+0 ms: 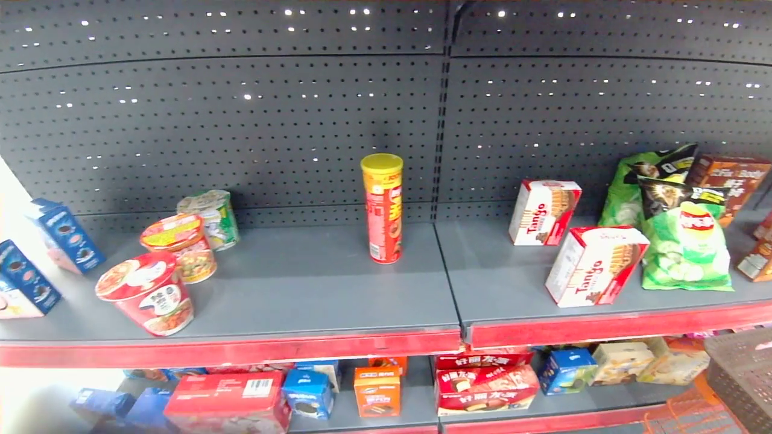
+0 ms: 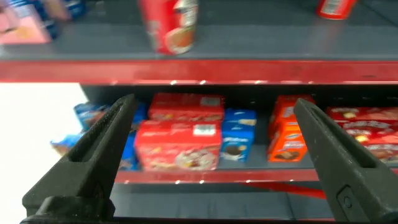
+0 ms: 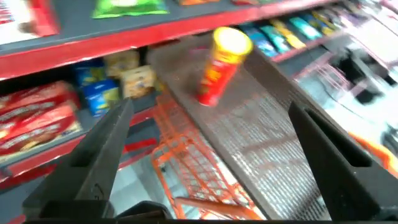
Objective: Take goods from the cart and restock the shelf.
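A red chip can with a yellow lid (image 3: 221, 62) stands tilted on the grey mesh tray (image 3: 261, 143) of the orange cart (image 3: 186, 168). My right gripper (image 3: 210, 109) hangs open in front of it, apart from it, with nothing between its fingers. The cart's grey tray (image 1: 743, 374) shows at the lower right of the head view. On the upper shelf (image 1: 271, 295) stands another red chip can (image 1: 382, 208). My left gripper (image 2: 214, 104) is open and empty, facing the lower shelf's red boxes (image 2: 180, 134) below the red shelf edge (image 2: 199, 71).
The upper shelf holds three cup noodles (image 1: 151, 295), blue boxes (image 1: 66, 235) at far left, two wafer boxes (image 1: 594, 265) and green chip bags (image 1: 684, 247) at right. Bare shelf lies on both sides of the can. Boxes (image 1: 377, 392) fill the lower shelf.
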### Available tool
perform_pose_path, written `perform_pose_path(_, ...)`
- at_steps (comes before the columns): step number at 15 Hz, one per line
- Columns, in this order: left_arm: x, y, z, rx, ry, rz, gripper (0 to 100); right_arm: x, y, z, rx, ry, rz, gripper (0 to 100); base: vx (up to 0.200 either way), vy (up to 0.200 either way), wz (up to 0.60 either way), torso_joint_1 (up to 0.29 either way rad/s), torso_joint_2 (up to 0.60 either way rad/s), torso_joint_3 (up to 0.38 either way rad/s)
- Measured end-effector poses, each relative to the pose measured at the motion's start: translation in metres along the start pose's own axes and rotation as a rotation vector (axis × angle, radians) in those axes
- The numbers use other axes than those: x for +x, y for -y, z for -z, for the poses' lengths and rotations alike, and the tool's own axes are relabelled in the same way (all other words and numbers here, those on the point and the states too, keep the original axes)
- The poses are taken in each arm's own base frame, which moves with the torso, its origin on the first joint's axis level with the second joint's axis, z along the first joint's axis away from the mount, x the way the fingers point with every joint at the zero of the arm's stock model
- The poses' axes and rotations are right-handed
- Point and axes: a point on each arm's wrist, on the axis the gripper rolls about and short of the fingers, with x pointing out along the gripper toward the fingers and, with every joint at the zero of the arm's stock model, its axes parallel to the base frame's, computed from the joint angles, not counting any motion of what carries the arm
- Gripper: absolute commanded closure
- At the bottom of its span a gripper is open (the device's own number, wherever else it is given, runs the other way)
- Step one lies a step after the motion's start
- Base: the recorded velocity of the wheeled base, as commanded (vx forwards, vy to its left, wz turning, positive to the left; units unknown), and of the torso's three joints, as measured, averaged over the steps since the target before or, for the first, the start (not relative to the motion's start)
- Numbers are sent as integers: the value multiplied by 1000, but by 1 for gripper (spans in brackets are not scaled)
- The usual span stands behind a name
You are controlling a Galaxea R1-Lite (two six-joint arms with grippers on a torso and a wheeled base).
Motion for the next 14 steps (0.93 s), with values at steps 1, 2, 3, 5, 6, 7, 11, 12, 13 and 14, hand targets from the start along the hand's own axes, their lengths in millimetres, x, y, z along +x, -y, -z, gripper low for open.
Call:
perform_pose_path(1, 0, 0, 0, 0, 0, 0, 0, 0, 0, 0, 0, 0, 0, 0, 0, 0, -600, 2, 2, 2)
perform_pose_path(2, 0, 0, 0, -1, -1, 0, 0, 0, 0, 0, -1, 1, 1, 0, 0, 0, -600, 7, 2, 2)
perform_pose_path(3, 0, 0, 0, -1, 0, 0, 0, 0, 0, 0, -1, 2, 1, 0, 0, 0, -600, -7, 12, 2)
perform_pose_path(5, 0, 0, 0, -1, 0, 0, 0, -1, 0, 1, -7, 8, 0, 0, 0, 0, -600, 2, 10, 0)
perform_pose_path(6, 0, 0, 0, -1, 0, 0, 0, -2, 1, 2, -12, 11, 0, 0, 0, 0, 0, 0, 0, 0)
perform_pose_path(7, 0, 0, 0, -1, -1, 0, 0, -3, 1, 3, -18, 16, 0, 0, 0, 0, 0, 0, 0, 0)
perform_pose_path(11, 0, 0, 0, -1, 0, 0, 0, -6, 2, 6, -23, 34, -7, 0, 0, 0, 0, 0, 0, 0)
perform_pose_path(12, 0, 0, 0, 0, 0, 0, 0, -7, 3, 6, -28, 41, -12, 0, 0, 0, 0, 0, 0, 0)
perform_pose_path(13, 0, 0, 0, 0, 0, 0, 0, -8, 4, 7, -32, 46, -16, 0, 0, 0, 0, 0, 0, 0)
perform_pose_path(14, 0, 0, 0, 0, 0, 0, 0, -9, 4, 7, -37, 53, -17, 0, 0, 0, 0, 0, 0, 0)
